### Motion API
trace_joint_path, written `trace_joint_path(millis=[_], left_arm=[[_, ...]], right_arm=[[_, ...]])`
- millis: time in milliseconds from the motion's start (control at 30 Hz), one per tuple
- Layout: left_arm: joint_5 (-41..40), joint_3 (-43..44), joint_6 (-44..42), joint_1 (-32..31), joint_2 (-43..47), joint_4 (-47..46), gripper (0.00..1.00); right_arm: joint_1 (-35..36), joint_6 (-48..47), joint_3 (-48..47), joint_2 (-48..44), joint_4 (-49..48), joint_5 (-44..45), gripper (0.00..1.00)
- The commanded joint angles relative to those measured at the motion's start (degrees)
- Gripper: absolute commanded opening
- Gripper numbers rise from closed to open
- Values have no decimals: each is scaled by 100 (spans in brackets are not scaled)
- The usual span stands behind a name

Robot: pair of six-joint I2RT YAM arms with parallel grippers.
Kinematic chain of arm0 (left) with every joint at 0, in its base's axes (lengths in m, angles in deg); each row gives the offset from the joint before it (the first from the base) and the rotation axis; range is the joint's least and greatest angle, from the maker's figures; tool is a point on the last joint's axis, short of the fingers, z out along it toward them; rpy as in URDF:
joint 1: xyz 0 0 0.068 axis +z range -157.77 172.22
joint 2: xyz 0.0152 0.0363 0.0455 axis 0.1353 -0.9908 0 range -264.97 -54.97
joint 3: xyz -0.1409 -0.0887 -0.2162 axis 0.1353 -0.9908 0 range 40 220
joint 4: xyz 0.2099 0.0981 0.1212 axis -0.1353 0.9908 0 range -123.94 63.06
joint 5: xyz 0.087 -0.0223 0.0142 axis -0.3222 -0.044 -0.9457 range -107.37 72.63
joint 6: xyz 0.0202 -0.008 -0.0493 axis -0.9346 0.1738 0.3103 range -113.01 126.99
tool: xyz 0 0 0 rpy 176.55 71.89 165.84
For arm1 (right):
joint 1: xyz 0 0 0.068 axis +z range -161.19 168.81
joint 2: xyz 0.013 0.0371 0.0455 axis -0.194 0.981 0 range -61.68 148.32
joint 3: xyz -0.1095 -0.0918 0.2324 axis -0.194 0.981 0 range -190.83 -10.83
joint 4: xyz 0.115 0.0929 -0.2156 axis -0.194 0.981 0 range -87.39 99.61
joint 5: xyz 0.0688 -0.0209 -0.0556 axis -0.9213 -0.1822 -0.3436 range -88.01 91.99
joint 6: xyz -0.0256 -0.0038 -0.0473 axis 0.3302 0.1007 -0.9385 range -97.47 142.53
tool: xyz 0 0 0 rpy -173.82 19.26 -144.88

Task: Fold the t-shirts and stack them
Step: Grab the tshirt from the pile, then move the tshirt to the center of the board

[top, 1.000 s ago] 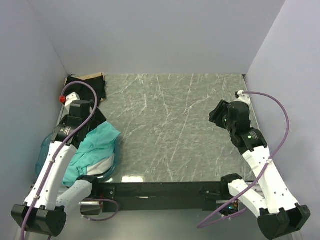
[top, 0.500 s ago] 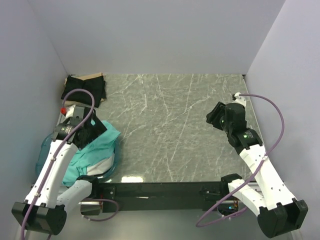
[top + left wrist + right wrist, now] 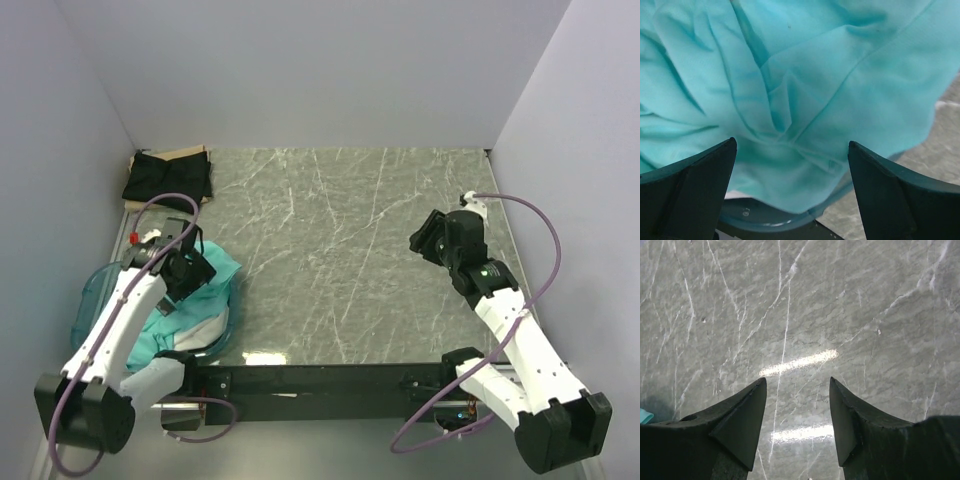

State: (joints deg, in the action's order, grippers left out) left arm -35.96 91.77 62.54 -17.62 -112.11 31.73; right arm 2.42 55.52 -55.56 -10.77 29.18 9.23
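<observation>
Top view: we see the left gripper (image 3: 185,268) spread wide just above the crumpled mint-teal cloth t-shirt (image 3: 218,272), heaped over white cloth (image 3: 205,328) in the translucent blue plastic tub (image 3: 93,288). A black cloth t-shirt (image 3: 168,178) lies on the tan cardboard sheet (image 3: 188,152) far left, and the right gripper (image 3: 425,238) is well apart over the grey marble-patterned table (image 3: 340,230). Left wrist view: we see both fingers (image 3: 690,190) straddling teal folds with nothing pinched, so we judge that closing here could catch several layers or the white cloth beneath, and the tub rim stands between shirt and table. Right wrist view: we see the jaws partly parted, holding nothing, above the tabletop.
</observation>
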Motion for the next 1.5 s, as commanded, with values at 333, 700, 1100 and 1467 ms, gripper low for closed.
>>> trace_joint_path(millis=[333, 700, 1100, 1467], left_arm=[[-206, -132, -184, 387, -350, -696, 21], [30, 1525, -720, 422, -271, -747, 0], [3693, 4584, -1460, 378, -1077, -3085, 0], [5647, 6284, -230, -632, -2283, -5704, 0]], right_arm=[[-16, -65, -352, 419, -336, -30, 60], [-16, -109, -554, 604, -415, -127, 60], [-16, -214, -827, 674, -372, -206, 60], [-16, -443, -985, 384, -117, -48, 59]])
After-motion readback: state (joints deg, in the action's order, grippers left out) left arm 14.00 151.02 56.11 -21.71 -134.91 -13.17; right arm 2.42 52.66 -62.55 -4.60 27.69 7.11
